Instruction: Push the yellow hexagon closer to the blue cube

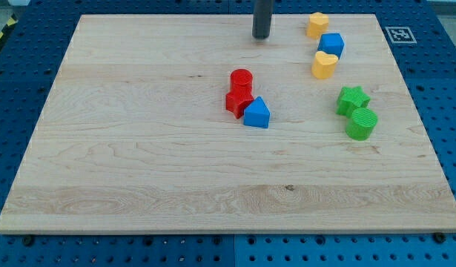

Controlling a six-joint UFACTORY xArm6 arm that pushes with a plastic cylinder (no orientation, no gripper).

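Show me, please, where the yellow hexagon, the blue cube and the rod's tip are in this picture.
yellow hexagon [317, 24], camera view, its top face.
blue cube [331, 44], camera view, its top face.
my tip [261, 36], camera view, the rod's very end, left of both blocks.

Mid-board cluster: red cylinder [242, 78] touching red star-like block [237, 101] just below it, blue triangular prism [256, 113] pressed against that block's lower right. Yellow heart [324, 64] near the view's top right; below it, toward the right edge, green star [353, 99] touching green cylinder [362, 124]. All sitting on wooden board [139, 163], fiducial tag [399, 34] at its top-right corner, blue perforated table [12, 89] around it.
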